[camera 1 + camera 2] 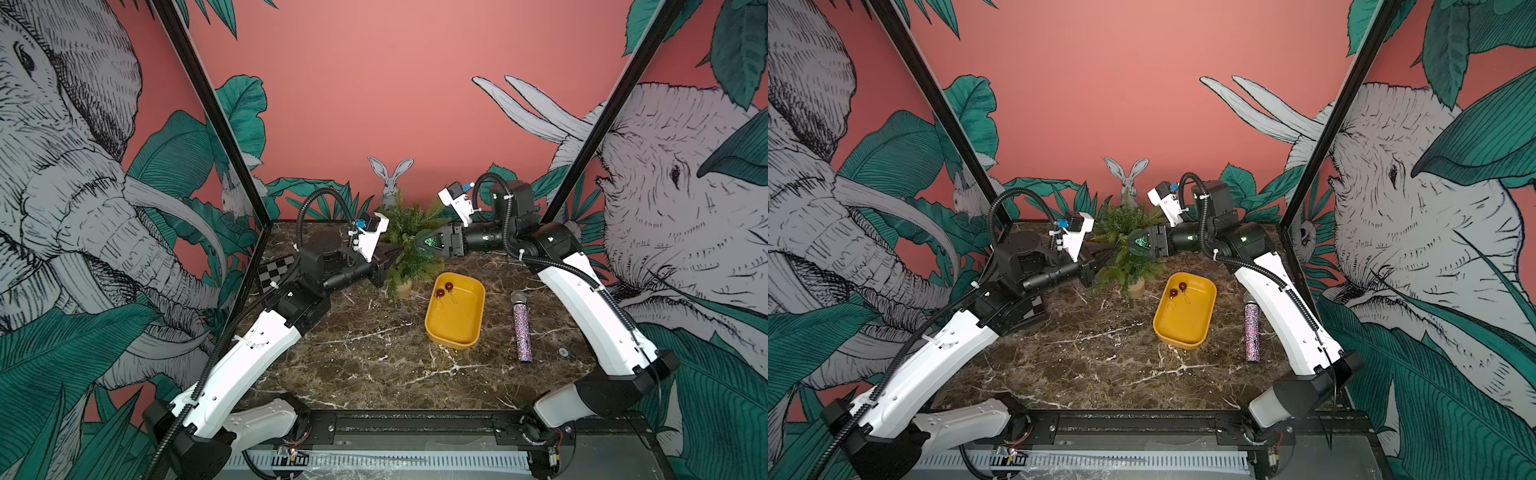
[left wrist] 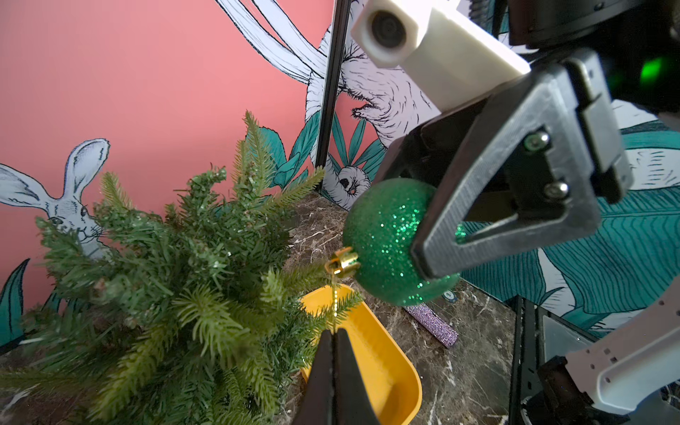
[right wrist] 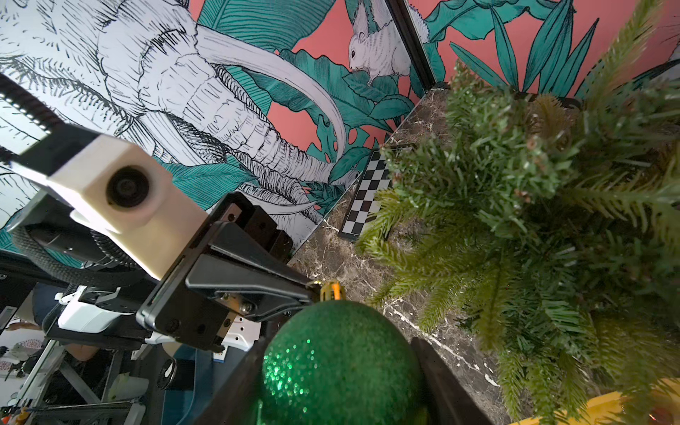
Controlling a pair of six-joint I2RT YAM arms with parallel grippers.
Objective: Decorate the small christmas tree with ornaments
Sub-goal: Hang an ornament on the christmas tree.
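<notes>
The small christmas tree (image 1: 409,230) (image 1: 1125,232) stands in its tan pot (image 1: 404,288) at the back of the table. My right gripper (image 3: 338,346) (image 1: 419,240) is shut on the glittery green ball ornament (image 3: 342,364) (image 2: 386,235) and holds it against the tree's right side. From the ball's gold cap (image 2: 342,265) a thin gold string (image 2: 335,305) runs into my left gripper (image 2: 334,333) (image 1: 400,249). That gripper is shut on the string beside the branches. Two small red ball ornaments (image 1: 449,286) (image 1: 439,294) lie in the yellow tray (image 1: 457,320).
A glittery purple-silver microphone-shaped stick (image 1: 520,328) lies on the marble table right of the tray. A checkerboard card (image 1: 276,272) leans at the left wall. Both arms reach in from the front corners and meet at the tree.
</notes>
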